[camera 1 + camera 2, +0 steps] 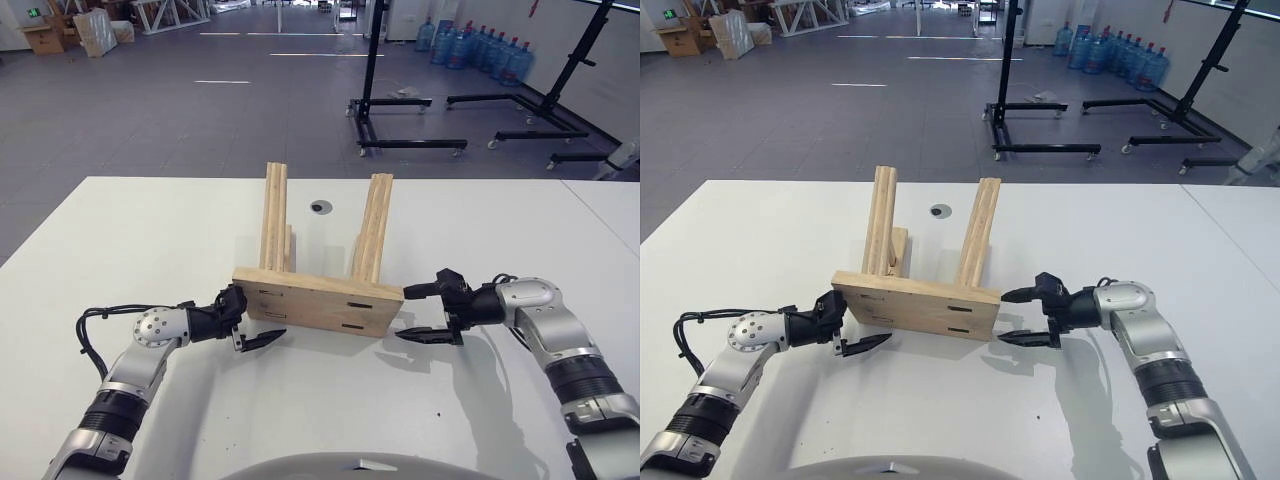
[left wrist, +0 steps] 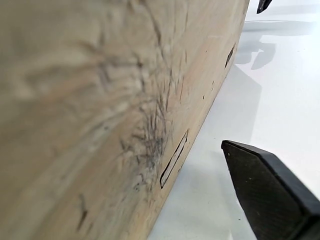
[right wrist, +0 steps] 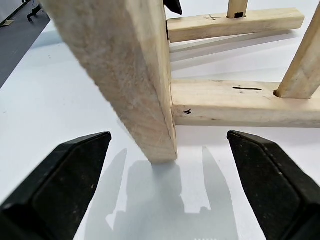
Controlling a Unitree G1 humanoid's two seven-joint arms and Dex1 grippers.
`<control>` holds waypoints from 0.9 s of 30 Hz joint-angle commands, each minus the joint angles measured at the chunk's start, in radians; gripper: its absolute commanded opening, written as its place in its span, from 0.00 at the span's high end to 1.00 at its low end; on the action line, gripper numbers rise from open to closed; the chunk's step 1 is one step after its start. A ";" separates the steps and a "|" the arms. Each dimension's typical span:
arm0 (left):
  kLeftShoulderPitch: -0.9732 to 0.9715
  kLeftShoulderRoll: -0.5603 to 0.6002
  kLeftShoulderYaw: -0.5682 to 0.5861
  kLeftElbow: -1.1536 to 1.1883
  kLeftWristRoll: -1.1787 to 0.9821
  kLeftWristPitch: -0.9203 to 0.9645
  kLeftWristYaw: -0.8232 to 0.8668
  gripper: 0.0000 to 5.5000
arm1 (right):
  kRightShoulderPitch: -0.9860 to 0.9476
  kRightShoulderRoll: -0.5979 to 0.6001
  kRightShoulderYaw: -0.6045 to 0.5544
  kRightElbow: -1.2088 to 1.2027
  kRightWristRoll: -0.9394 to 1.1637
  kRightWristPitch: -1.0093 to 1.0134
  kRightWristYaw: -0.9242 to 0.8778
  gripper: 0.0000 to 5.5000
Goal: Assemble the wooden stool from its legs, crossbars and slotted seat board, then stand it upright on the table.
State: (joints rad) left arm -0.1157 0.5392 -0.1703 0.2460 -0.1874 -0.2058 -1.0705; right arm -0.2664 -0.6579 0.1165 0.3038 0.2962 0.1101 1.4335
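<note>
From where I stand, the building looks finished. The pale, unfinished wooden stool [image 1: 318,270] lies on its side in the middle of the white bench [image 1: 150,230]. Its thick rectangular slotted seat board [image 1: 315,300] stands on edge, facing the robot. The square light-wood legs [image 1: 273,215] run flat across the bench, away from the robot. In the right wrist view a slim wooden crossbar [image 3: 300,65] is plugged into the nearer leg, so the joints appear made.

What seems left is tipping it over onto its feet.

The black left tool [image 1: 252,320] sits at the board's left end with its fingers apart, one in front of the face and one toward the back. I cannot tell whether either touches the wood. The black right tool [image 1: 412,314] is at the right end, also spread wide, with the board's end between its fingers [image 3: 60,180] but clear of both. Neither has a hold yet.
</note>
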 commanded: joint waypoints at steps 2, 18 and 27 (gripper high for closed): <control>-0.002 0.016 0.004 0.007 0.000 -0.001 -0.025 0.24 | 0.008 0.040 0.031 -0.005 -0.014 -0.003 -0.023 0.22; 0.012 0.016 0.007 -0.028 -0.015 0.014 -0.041 0.44 | -0.014 0.114 -0.017 0.008 0.083 0.035 -0.034 0.71; 0.122 0.082 0.068 -0.319 -0.341 0.289 -0.186 0.56 | -0.048 0.135 -0.082 0.052 0.150 0.046 0.010 0.73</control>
State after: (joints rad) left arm -0.0192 0.6115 -0.0886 0.0184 -0.4638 0.0400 -1.1825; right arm -0.2615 -0.5346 0.0878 0.3342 0.4041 0.1416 1.4912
